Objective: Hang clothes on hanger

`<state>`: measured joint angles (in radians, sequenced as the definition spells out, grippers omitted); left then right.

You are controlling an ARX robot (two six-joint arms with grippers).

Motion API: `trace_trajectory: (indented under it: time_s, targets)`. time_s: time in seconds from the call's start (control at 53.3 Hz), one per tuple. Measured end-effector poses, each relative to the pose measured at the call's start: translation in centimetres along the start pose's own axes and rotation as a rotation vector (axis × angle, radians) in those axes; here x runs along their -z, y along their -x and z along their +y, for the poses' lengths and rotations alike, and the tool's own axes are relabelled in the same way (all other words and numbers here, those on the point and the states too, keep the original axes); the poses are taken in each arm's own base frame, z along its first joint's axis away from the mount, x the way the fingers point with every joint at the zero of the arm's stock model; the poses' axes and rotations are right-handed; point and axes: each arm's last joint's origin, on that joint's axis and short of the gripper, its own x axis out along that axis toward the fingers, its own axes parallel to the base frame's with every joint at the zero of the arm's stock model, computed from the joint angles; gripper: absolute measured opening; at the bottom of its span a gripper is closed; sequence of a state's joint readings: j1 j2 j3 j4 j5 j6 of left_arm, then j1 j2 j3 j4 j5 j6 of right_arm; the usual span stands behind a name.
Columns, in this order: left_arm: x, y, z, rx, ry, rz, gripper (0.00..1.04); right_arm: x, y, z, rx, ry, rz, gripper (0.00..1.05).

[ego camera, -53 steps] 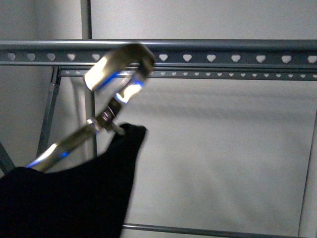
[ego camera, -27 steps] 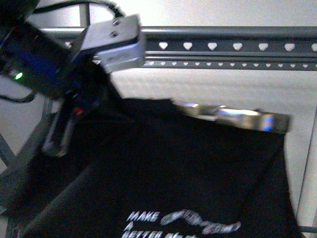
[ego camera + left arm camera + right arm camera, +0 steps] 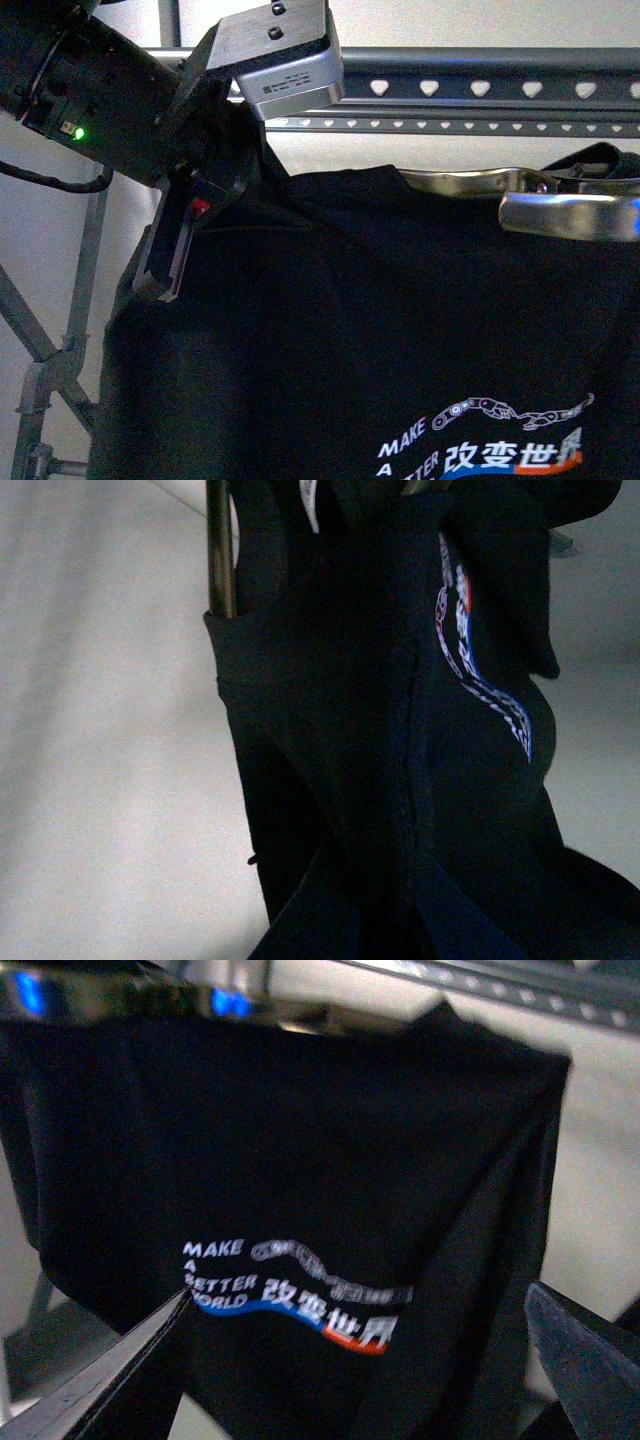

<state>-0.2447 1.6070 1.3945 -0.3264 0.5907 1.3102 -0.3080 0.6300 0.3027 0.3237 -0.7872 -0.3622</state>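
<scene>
Black garment: black T-shirt (image 3: 330, 330) with white "MAKE A BETTER WORLD" print, white Chinese characters and a blue-orange stripe. It hangs spread out, with the print low on my right side.
Garment position: in front of the grey metal clothes rack (image 3: 480, 88), its top edge just below the two long bars pierced with heart-shaped holes. I cannot tell whether the cloth touches a bar.
Left arm pose: my left arm (image 3: 110, 90) is up at bar height, wrist angled down onto the shirt's shoulder.
Left gripper (image 3: 400, 900): fingers drawn together, pinching a fold of the shirt.
Right gripper (image 3: 358, 1295): fingers spread wide with nothing between them, facing the print and apart from the cloth.
Other metal: shiny metal piece (image 3: 570, 212) lying along the shirt's top edge on my right side. It is a clothes hanger.
Rack legs: crossed struts (image 3: 40, 370) low on my left.
</scene>
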Motion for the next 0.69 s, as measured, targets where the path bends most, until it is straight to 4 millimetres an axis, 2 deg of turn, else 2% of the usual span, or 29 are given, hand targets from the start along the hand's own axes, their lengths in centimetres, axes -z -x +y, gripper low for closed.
trace_trajectory:
  time_s: [0.075,0.15,0.282,0.338,0.413,0.619,0.694]
  targets:
    - [0.2,0.1,0.0,-0.004,0.002,0.011,0.04,-1.2,-2.9,-2.8,-0.083,0.196,0.042,0.97]
    - [0.3,0.2,0.1,-0.009,0.004,0.021,0.04,-1.3,-5.1,-4.4,-0.145,0.329,0.1,0.97]
    - [0.5,0.2,0.1,-0.01,0.006,0.026,0.04,-1.2,-8.5,-6.2,-0.245,0.559,0.199,0.97]
    - [0.5,0.2,0.1,-0.008,0.007,0.027,0.04,-1.5,-10.2,-7.0,-0.269,0.73,0.211,0.97]
    - [0.4,0.1,0.1,-0.007,0.006,0.024,0.04,-2.2,-12.1,-7.7,-0.283,0.869,0.211,0.97]
    - [0.4,0.1,0.1,-0.006,0.006,0.022,0.04,-4.1,-17.3,-9.2,-0.252,0.989,0.211,0.97]
    - [0.4,0.1,0.1,-0.006,0.006,0.021,0.04,-3.9,-19.0,-9.6,-0.232,0.982,0.225,0.97]
